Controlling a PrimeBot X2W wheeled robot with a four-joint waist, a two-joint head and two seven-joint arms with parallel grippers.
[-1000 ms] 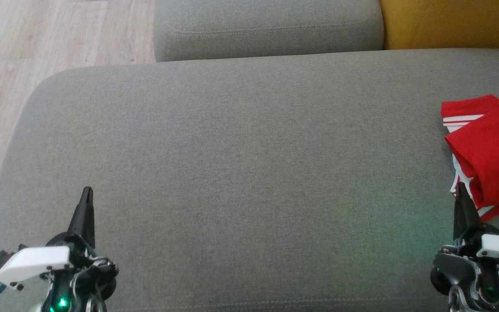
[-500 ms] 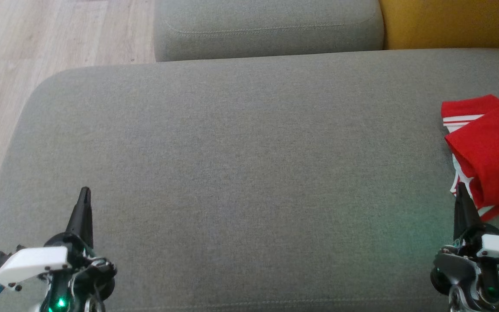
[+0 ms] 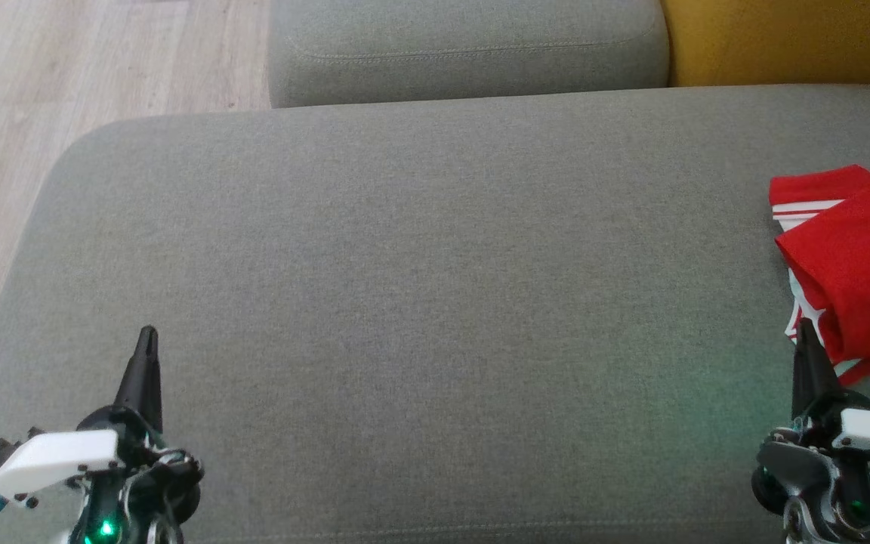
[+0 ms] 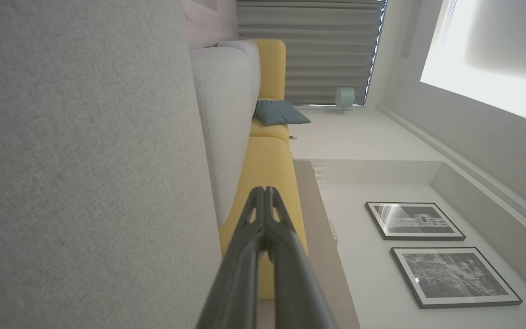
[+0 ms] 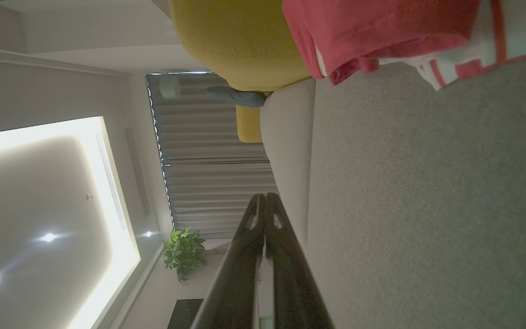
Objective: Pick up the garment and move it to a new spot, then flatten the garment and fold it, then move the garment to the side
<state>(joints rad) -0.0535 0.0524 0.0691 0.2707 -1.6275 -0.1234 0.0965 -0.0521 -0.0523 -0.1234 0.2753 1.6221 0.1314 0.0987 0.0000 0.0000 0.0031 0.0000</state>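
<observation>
**Entry: grey sofa seat, head and wrist views, listed left to right**

1. Wood floor (image 3: pixel 65 75): upper left, cut off by the frame edges.
2. Left gripper (image 3: pixel 149 331): lower left over the seat. Its wrist is cut by the bottom edge. Its fingers are pressed together with nothing between them, which the left wrist view (image 4: pixel 265 188) confirms.
3. Grey seat cushion (image 3: pixel 435 264): its near and right edges run out of frame.
4. Second grey cushion (image 3: pixel 465 45): behind the seat, top cut off.
5. Yellow cushion (image 3: pixel 782 38): upper right, only partly in view.
6. Right gripper (image 3: pixel 803 323): lower right, with its body cut by the bottom and right edges. Its fingers are clenched shut on nothing (image 5: pixel 265 195). In the head view the tip overlaps the garment's striped hem, and contact cannot be judged there. In the right wrist view the cloth lies ahead and to one side, apart from the fingers.
7. Garment (image 3: pixel 858 257): red with white stripes, lying folded at the seat's far right. It is cut off by the right edge, so its full shape is unreadable. It is also cropped at the top of the right wrist view (image 5: pixel 381 27).

**Against the earlier frames:** the garment, the cushions and the right gripper are unmoved. The left gripper has shifted only a hair.
</observation>
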